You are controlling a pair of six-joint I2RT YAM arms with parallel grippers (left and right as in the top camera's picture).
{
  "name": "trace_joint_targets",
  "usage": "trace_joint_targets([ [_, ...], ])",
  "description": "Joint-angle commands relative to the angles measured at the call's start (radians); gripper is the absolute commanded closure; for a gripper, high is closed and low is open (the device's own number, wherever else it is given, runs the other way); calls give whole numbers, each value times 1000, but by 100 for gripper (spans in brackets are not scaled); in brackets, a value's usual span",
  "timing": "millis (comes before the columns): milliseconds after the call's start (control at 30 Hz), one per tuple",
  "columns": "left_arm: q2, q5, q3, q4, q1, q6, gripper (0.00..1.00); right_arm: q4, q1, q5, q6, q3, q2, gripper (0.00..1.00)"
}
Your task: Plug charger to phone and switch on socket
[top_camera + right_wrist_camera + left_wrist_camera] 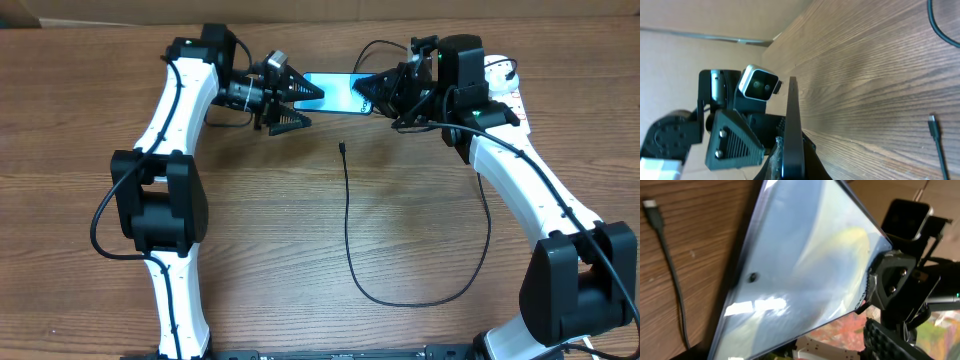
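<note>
The phone, with a blue-teal screen, is lifted and tilted at the back of the table. My right gripper is shut on its right end. In the right wrist view the phone shows edge-on between the jaws. My left gripper is at the phone's left end with its fingers spread. The phone's screen fills the left wrist view. The charger's thin black cable lies loose on the table, with its connector tip in front of the phone; the tip also shows in both wrist views. The white socket strip is mostly hidden behind my right arm.
The wooden table runs to a cardboard wall at the back. The cable loops toward the front and back up along my right arm. My left arm stands at the left.
</note>
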Motion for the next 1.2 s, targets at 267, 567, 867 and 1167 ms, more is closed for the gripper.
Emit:
trace_joint_targets([
  [267,-3,89,16,95,-40,-27,34,36,3,66,150,23,-49,96],
  [567,-3,93,16,92,-41,-27,38,115,3,105,201,23,-49,96],
  [867,-3,92,16,172,-41,-121,52,27,17,125,201,23,-47,96],
  [1167,-3,67,16,310,-52,-246,53,36,32,119,206,23,-47,96],
])
